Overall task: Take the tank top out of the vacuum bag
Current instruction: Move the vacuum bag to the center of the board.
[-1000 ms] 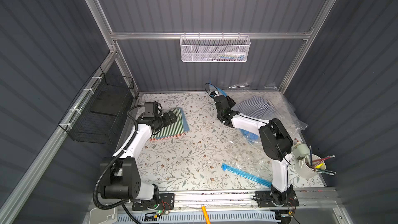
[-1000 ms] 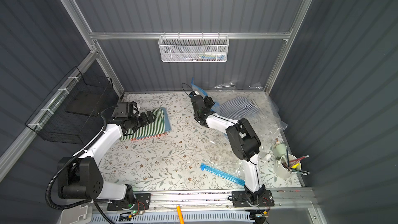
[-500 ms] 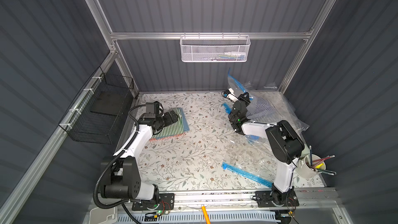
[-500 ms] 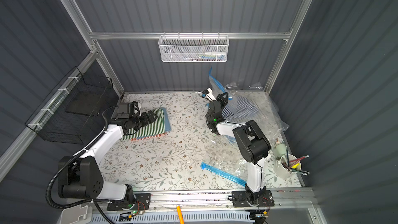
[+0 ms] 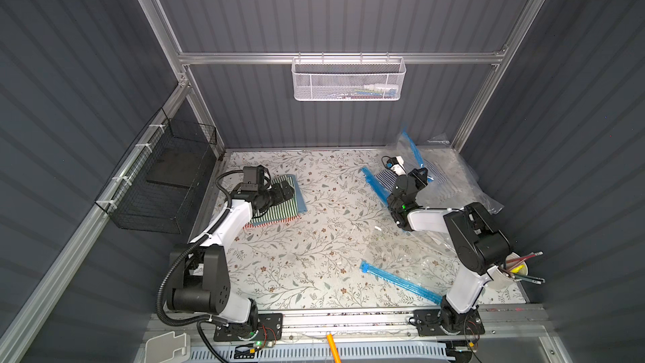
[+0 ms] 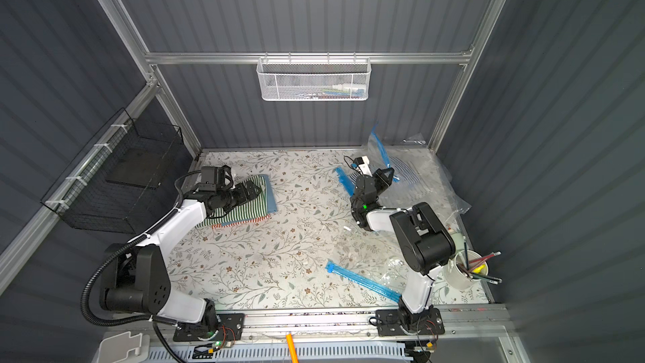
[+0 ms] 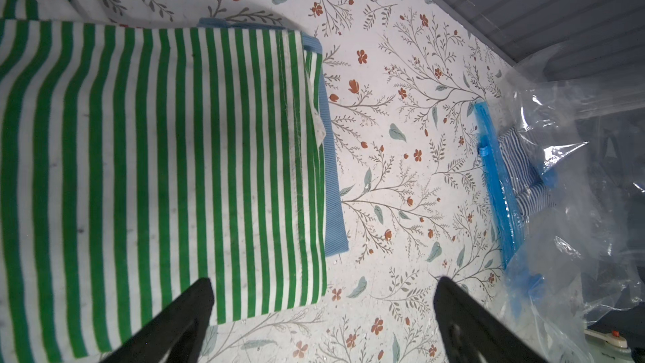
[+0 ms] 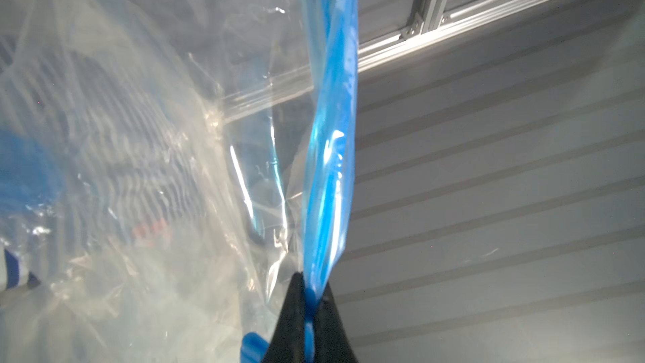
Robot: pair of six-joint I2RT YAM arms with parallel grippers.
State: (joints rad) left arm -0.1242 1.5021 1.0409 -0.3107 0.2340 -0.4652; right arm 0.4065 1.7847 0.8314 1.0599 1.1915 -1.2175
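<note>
My right gripper (image 8: pixel 311 286) pinches the blue zip strip (image 8: pixel 331 134) of the vacuum bag (image 5: pixel 450 176), raised at back right | blue-striped tank top (image 7: pixel 516 165) lies inside it | my left gripper (image 7: pixel 323 295) hangs fingers wide over green-striped folded cloth (image 7: pixel 157 169)

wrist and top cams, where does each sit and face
Top views: high over the front, looking down at the table; left arm, right arm whole.
Left wrist: on the left arm, facing the striped cloth; left gripper open.
Right wrist: on the right arm, facing the back wall; right gripper shut on vacuum bag.
All share the bag.
</note>
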